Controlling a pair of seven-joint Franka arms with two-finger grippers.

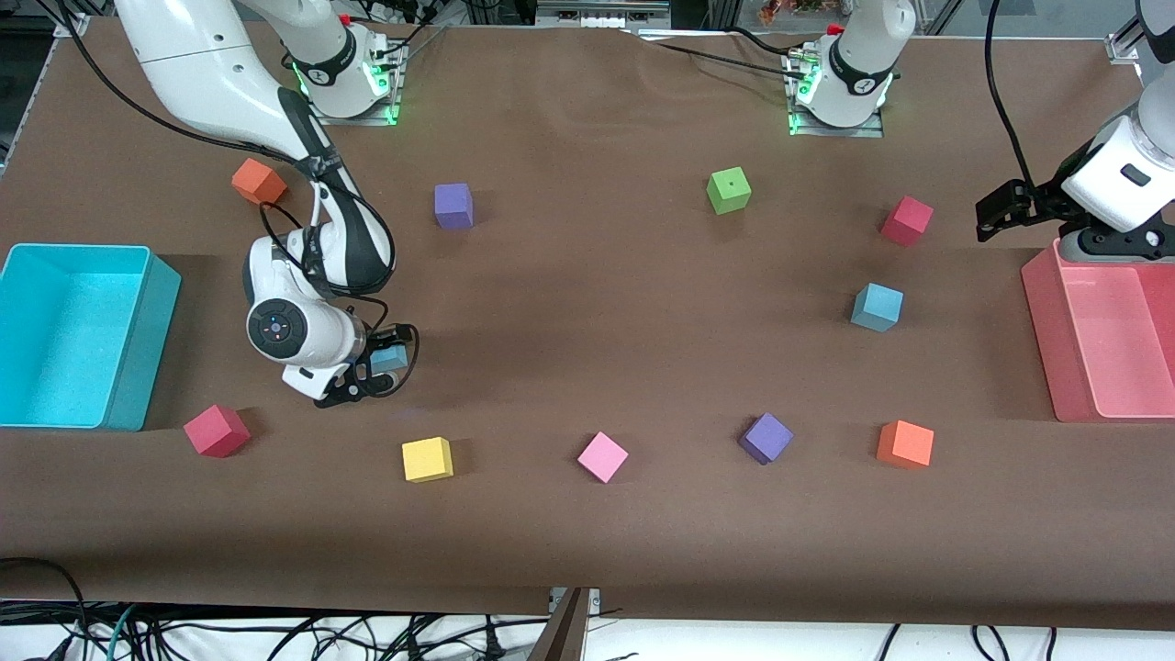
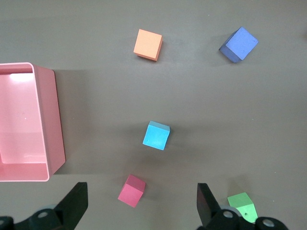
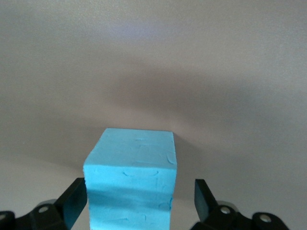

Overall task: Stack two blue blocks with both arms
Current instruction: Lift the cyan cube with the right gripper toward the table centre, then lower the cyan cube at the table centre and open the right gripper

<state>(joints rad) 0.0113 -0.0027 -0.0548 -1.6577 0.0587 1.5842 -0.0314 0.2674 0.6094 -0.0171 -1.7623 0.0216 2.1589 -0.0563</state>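
Observation:
One blue block point(image 1: 390, 359) sits low at the table toward the right arm's end, between the fingers of my right gripper point(image 1: 378, 369). In the right wrist view the block point(image 3: 132, 182) fills the space in my right gripper point(image 3: 139, 206); one finger touches it and a gap shows at the other. The second blue block point(image 1: 877, 306) lies on the table toward the left arm's end, and it also shows in the left wrist view point(image 2: 156, 135). My left gripper point(image 1: 988, 218) is open and empty, up in the air beside the pink bin point(image 1: 1042, 321); the left wrist view shows it open point(image 2: 141, 206).
A cyan bin point(image 1: 138, 349) stands at the right arm's end. Near the first blue block lie a red cube point(image 1: 217, 430) and a yellow cube point(image 1: 427, 459). A red cube point(image 1: 907, 220), a green cube point(image 1: 729, 190), a purple cube point(image 1: 766, 437) and an orange cube point(image 1: 905, 444) surround the second blue block.

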